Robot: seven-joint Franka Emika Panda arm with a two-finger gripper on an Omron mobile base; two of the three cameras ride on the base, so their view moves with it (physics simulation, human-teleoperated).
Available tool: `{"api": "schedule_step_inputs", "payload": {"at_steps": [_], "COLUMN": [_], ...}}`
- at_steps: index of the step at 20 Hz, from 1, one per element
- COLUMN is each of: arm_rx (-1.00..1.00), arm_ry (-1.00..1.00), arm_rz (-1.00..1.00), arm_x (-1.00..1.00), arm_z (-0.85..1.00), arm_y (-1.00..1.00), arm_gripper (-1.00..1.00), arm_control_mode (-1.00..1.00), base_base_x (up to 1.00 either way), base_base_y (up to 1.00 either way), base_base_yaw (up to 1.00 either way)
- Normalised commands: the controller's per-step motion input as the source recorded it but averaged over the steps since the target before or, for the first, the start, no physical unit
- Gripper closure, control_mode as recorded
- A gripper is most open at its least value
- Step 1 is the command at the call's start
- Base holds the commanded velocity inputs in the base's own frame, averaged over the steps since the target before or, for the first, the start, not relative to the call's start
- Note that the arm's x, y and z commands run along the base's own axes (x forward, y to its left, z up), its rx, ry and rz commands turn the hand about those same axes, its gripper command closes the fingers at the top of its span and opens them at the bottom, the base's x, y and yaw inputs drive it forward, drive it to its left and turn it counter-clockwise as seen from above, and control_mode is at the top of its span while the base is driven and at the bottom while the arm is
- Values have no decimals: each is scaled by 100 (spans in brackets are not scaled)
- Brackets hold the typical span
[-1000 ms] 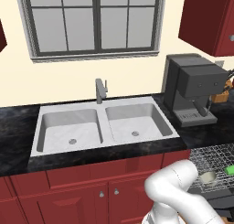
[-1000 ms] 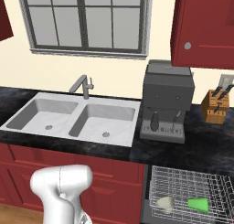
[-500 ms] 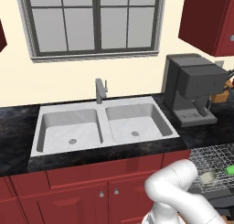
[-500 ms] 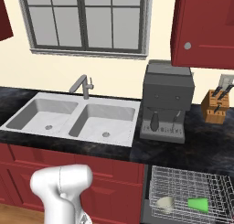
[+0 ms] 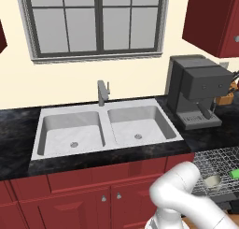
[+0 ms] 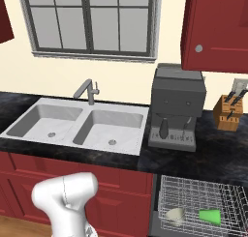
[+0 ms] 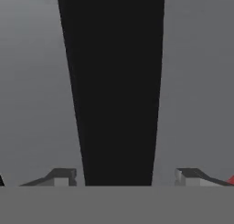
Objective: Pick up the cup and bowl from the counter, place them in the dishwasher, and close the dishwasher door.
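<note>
The dishwasher's silver wire rack stands pulled out below the black counter, at the lower right. In it lie a pale grey bowl and a green cup on its side; the left base view shows the bowl and the cup too. My arm bends down low in front of the cabinets. My gripper is open, its fingertips wide apart. Close before them is a flat grey surface with a dark band, seemingly the dishwasher door. Nothing is held.
A grey steel double sink with a tap sits in the counter at the left. The dark grey coffee machine stands above the rack, a knife block to its right. Dark red cabinet fronts run below the counter.
</note>
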Motion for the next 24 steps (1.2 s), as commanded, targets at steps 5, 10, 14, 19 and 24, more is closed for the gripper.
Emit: {"api": "schedule_step_inputs", "payload": {"at_steps": [5,10,14,19,24], "arm_rx": [30,21,9,1,0], "arm_ry": [-12,-12,-12,-11,-10], "arm_rz": [23,21,17,11,10], "arm_x": [100,100,100,93,85], "arm_z": [0,-2,-12,-35,-47], "arm_y": [0,0,-1,0,0], "arm_gripper": [-100,-100,-100,-100,-100], "arm_control_mode": [-100,-100,-100,-100,-100], "base_base_x": [0,0,0,0,0], "base_base_y": [0,0,0,0,0], "base_base_yaw": [0,0,0,0,0]}}
